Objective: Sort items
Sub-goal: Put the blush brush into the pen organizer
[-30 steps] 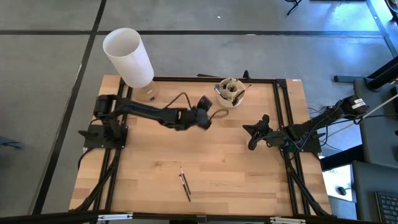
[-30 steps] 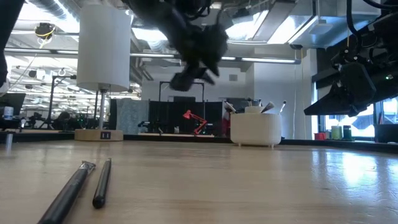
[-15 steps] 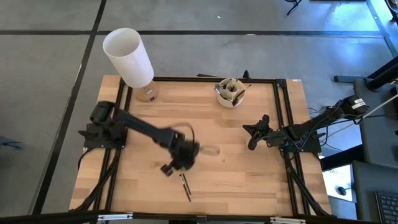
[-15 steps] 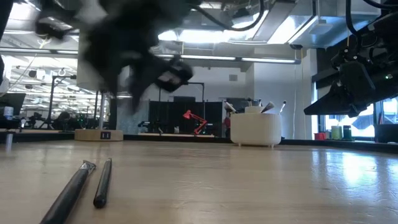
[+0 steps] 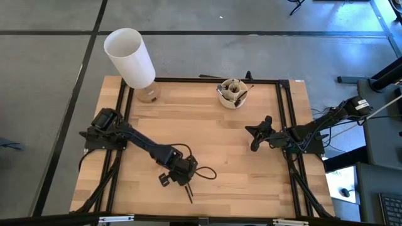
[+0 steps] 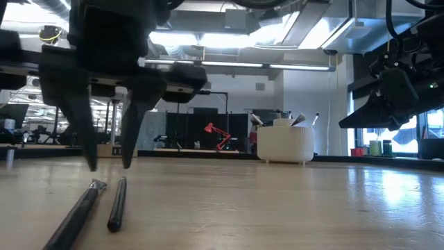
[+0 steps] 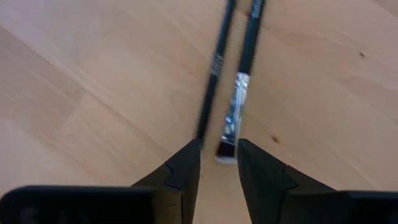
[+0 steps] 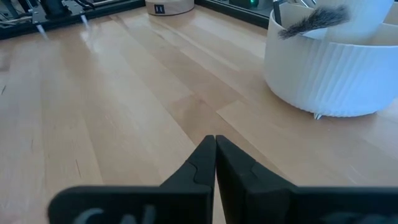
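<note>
Two of the items lie side by side near the table's near edge: a thin black stick [image 7: 214, 68] and a black brush with a silver ferrule [image 7: 239, 93], also in the low view [image 6: 76, 215]. My left gripper [image 7: 219, 152] stands open over their far ends, fingers pointing down [image 6: 109, 165]; the ferrule end lies in the gap, and touch cannot be told. More brushes stand in the beige cup [image 5: 232, 94]. My right gripper [image 8: 215, 140] waits shut at the right [image 5: 249, 130].
A tall white cylinder [image 5: 130, 58] stands at the far left corner on a round wooden base. The ribbed cup [image 6: 284, 144] is at the far middle. A loose cable loop [image 5: 204, 172] trails from the left wrist. Black rails frame the table's sides.
My left gripper has swung from the table's far middle, near the cup, toward the near edge and down. It has tipped from roughly level to pointing down over the two brushes. The brushes have stayed where they were.
</note>
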Robot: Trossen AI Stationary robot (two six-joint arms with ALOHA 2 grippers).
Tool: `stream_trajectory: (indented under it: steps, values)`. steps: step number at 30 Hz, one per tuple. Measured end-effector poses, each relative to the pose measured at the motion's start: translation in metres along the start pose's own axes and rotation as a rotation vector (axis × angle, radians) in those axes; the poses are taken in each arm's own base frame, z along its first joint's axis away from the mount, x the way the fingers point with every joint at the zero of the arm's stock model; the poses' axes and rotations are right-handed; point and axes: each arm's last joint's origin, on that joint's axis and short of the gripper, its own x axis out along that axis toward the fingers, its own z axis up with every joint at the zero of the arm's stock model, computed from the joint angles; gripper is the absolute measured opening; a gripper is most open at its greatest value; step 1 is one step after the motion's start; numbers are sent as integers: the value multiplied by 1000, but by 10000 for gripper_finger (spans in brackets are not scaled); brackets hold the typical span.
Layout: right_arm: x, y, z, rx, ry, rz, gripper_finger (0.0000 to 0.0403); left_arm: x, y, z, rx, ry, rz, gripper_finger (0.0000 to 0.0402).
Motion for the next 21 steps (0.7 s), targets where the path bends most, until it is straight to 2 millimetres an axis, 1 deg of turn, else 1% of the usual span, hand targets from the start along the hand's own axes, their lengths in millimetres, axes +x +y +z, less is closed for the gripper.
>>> stream_trajectory:
  steps: [6, 9, 14, 21]
  values:
    - [0, 0, 0, -11, -2, 0, 13, 5, -12, 0, -3, 1, -30, 113]
    - [0, 0, 0, -13, -2, 0, 13, 9, -15, -1, 6, 1, 7, 113]
    - [0, 0, 0, -11, -3, 1, 13, 9, -12, -4, 12, 52, 92, 108]
    - [0, 0, 1, -9, -5, 2, 13, 9, -7, -7, 25, 71, 126, 91]
